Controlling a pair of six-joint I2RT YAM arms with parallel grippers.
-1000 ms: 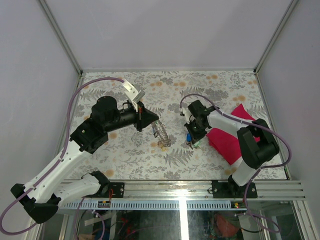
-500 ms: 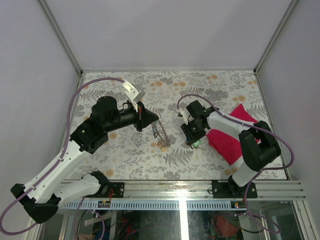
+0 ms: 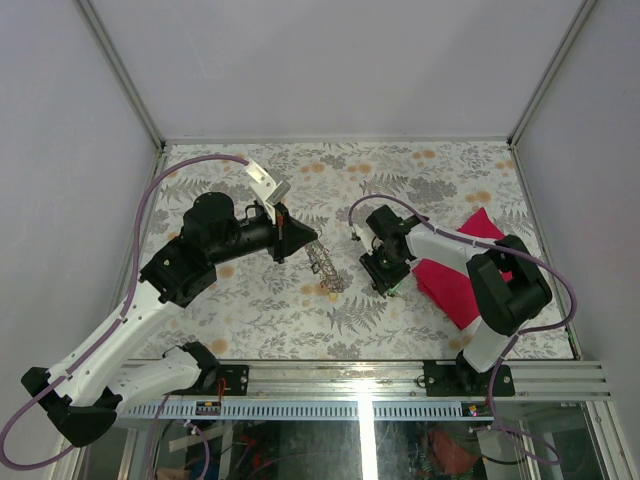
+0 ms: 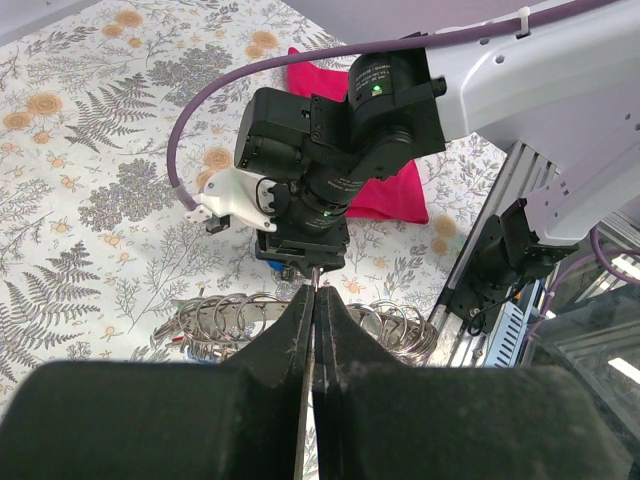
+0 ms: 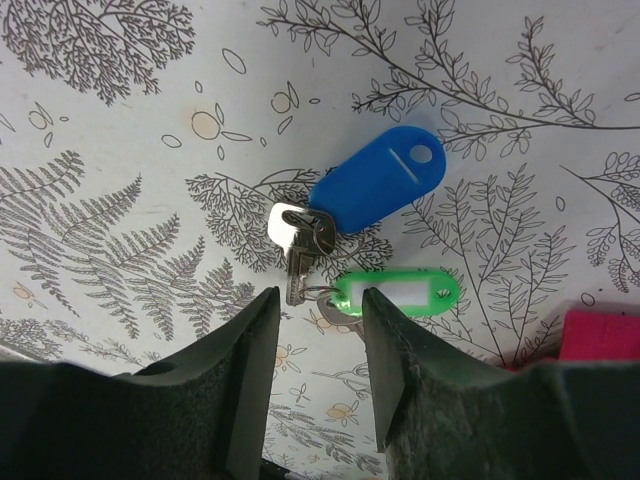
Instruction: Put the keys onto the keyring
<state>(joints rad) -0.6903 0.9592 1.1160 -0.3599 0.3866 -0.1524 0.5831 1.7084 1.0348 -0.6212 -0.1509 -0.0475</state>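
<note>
The keys (image 5: 300,235), with blue and green tags, are seen lying flat on the table (image 5: 100,120), just beyond the right claw (image 5: 318,305), whose jaws are parted and grasp nothing. The left claw (image 4: 312,300) is clenched on the keyring (image 4: 215,318). The keys are judged light, thin and slippery, best pinched by a stiff tag. They are shown whole only in the right wrist view
</note>
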